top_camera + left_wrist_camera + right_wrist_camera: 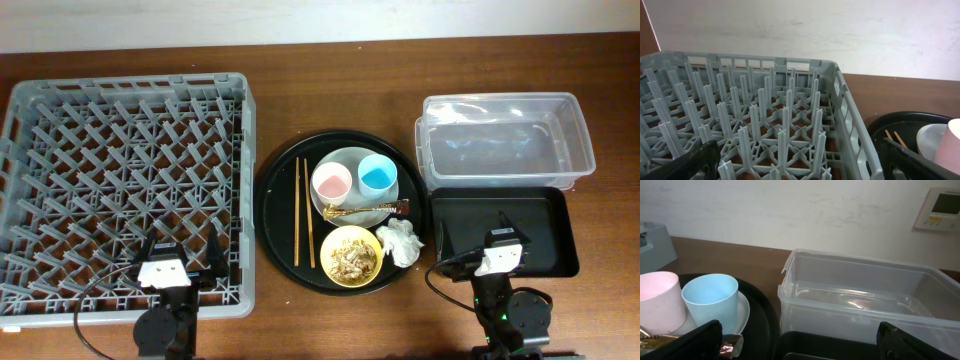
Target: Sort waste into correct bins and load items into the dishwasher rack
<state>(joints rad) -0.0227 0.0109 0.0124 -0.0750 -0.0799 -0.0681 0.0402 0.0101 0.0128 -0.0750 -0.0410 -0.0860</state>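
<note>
Left pincer [799,146] and right pincer [799,326] gape; yellow bowl [328,250] holds food scraps [353,261].

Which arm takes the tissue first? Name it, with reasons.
Right. The tissue lies at the round tray's right edge, close to the right pincer and the black bin. The left pincer hangs over the rack, across the round tray.

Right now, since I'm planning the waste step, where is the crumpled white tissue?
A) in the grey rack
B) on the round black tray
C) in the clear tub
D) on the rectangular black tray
B: the tissue sits on the round black tray, just right of the yellow bowl.
</note>
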